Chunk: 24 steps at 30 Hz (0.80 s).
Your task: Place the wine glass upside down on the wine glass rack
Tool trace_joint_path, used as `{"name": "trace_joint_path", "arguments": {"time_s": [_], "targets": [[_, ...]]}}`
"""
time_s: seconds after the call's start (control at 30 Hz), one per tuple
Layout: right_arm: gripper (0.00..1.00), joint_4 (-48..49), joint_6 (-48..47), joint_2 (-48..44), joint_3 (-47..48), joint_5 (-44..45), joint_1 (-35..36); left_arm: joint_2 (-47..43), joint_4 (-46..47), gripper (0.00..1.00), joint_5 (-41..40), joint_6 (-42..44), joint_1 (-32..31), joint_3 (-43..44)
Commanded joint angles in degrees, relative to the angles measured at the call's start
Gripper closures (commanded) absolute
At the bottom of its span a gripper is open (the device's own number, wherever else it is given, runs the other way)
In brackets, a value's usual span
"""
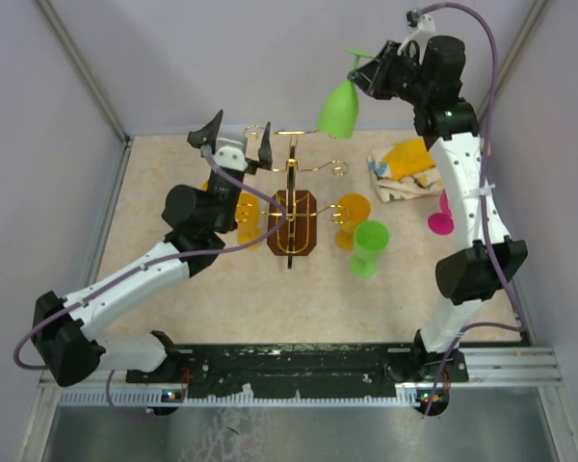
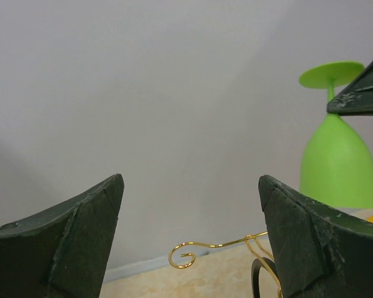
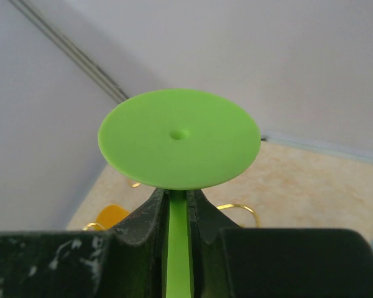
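A green wine glass [image 1: 339, 108] hangs upside down, bowl down and round foot [image 3: 179, 138] up, high above the table's back. My right gripper [image 1: 371, 69] is shut on its thin stem [image 3: 177, 248] just under the foot. The wine glass rack [image 1: 292, 164], gold wire on a dark wooden base [image 1: 292, 223], stands mid-table below and left of the glass. My left gripper [image 1: 238, 135] is open and empty beside the rack's left arms. In the left wrist view a curled gold loop [image 2: 185, 256] shows between its fingers [image 2: 81, 242], and the green glass [image 2: 339, 161] is at the right.
Orange glasses sit at the rack's right [image 1: 352, 217] and left [image 1: 243, 210]. A second green glass [image 1: 371, 245] stands on the table right of the base. A pink glass [image 1: 441, 217] and a patterned cloth [image 1: 405, 171] lie by the right arm. Walls enclose the table.
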Motion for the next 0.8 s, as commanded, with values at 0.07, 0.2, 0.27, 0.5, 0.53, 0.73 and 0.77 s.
{"name": "trace_joint_path", "arguments": {"time_s": [0.07,0.2,0.27,0.5,0.53,0.73,0.77], "targets": [[1.0,-2.8,-14.3,-11.7,-8.8,15.4,-1.5,-1.0,-27.0,0.09,15.0,-15.8,8.5,9.0],[1.0,-1.6,-19.7,-16.4,-15.5,21.0,-2.0,0.2,-33.2,0.09,18.1,-17.5,12.7,13.4],[1.0,0.4,-22.2,-18.6,-20.3,22.9,-2.1,0.8,-35.0,0.1,18.6,-17.6,14.3,14.9],[1.0,11.6,-27.1,-24.8,-37.8,24.3,-2.1,2.0,-40.4,0.1,19.3,-23.4,21.0,17.8],[1.0,14.4,-27.3,-25.5,-40.3,23.8,-2.2,2.5,-41.8,0.1,19.8,-24.4,22.1,18.7],[1.0,32.2,-29.3,-28.0,-53.3,18.4,-2.2,5.8,-50.4,0.1,28.2,-26.4,27.7,23.6],[1.0,34.2,-29.3,-28.0,-54.4,17.9,-2.2,6.0,-50.7,0.1,28.8,-26.5,28.2,23.6]]}}
